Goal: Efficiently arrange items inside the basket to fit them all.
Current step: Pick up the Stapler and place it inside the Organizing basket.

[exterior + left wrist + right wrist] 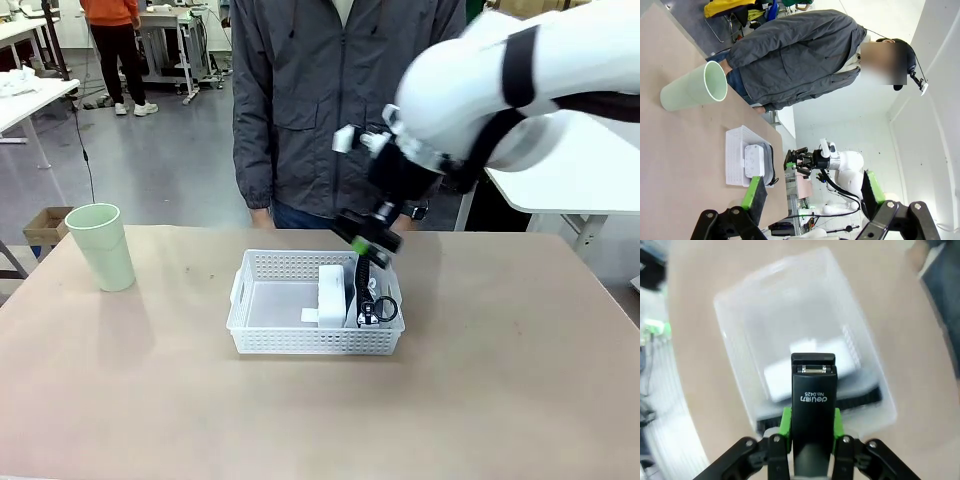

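On the tan surface (500, 400), the white basket (300, 342) sits centre frame, with the pale green cup (100, 246) upright at far left. The right hand (812, 424) clamps the black stapler (813, 390) at the basket's right end, beside the white box (332, 293). The left hand (811, 186) is spread wide and empty.

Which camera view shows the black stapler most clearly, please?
The right wrist view: the stapler stands large and sharp, clamped by the right gripper. The front view shows it small, at the basket; the left wrist view barely resolves it.
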You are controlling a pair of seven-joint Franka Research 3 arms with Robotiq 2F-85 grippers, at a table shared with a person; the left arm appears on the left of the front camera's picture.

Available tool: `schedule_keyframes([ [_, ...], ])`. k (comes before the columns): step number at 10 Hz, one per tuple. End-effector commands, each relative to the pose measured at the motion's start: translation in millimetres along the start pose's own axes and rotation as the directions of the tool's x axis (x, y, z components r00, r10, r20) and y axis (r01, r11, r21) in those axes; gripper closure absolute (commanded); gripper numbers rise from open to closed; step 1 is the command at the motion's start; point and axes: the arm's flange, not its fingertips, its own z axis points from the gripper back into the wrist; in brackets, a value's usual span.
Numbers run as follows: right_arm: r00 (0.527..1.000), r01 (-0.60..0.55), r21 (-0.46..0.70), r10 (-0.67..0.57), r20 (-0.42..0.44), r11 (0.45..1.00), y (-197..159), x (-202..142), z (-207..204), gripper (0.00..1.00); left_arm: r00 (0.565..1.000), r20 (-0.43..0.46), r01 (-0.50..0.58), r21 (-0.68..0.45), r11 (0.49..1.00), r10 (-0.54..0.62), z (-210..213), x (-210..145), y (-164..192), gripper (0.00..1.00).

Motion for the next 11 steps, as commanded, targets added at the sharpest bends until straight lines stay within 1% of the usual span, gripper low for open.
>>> schedule_keyframes([
  [1, 0.994, -0.112, -0.151, 0.108, -0.034, 0.982, 20, 38, -15, 0.63, 1.0, 0.006, 0.015, -0.026, 1.0, -0.015, 0, -2, -1, 0.0],
  [2, 0.996, -0.088, -0.118, 0.085, -0.029, 0.989, 25, 57, -30, 0.63, 1.0, 0.006, 0.015, -0.026, 1.0, -0.015, 0, -2, -1, 0.0],
  [3, 0.998, -0.057, -0.111, 0.055, -0.026, 0.992, 25, 71, -48, 0.63, 1.0, 0.006, 0.015, -0.026, 1.0, -0.015, 0, -2, -1, 0.0],
  [4, 0.999, 0.034, 0.02, -0.035, 0.022, 0.999, 27, 82, -61, 0.63, 1.0, 0.006, 0.015, -0.026, 1.0, -0.015, 0, -2, -1, 0.0],
  [5, 0.991, 0.13, -0.009, -0.13, 0.035, 0.991, 31, 87, -72, 0.63, 1.0, 0.006, 0.015, -0.026, 1.0, -0.015, 0, -2, -1, 0.0],
  [6, 0.985, 0.172, -0.035, -0.172, 0.007, 0.984, 36, 89, -82, 0.63, 1.0, 0.006, 0.015, -0.026, 1.0, -0.015, 0, -2, -1, 0.0],
  [7, 0.979, 0.201, -0.065, -0.2, 0.021, 0.977, 38, 90, -91, 0.63, 1.0, 0.006, 0.015, -0.026, 1.0, -0.015, 0, -2, -1, 0.0],
  [8, 0.976, 0.216, -0.086, -0.217, 0.0, 0.973, 38, 90, -102, 0.63, 1.0, 0.006, 0.015, -0.026, 1.0, -0.015, 0, -2, -1, 0.0],
  [10, 0.965, 0.253, -0.062, -0.256, -0.048, 0.965, 40, 88, -125, 0.63, 1.0, 0.006, 0.015, -0.026, 1.0, -0.015, 0, -2, -1, 0.0],
  [11, 0.961, 0.264, -0.086, -0.27, -0.066, 0.961, 40, 87, -132, 0.63, 1.0, 0.006, 0.015, -0.026, 1.0, -0.015, 0, -2, -1, 0.0],
])
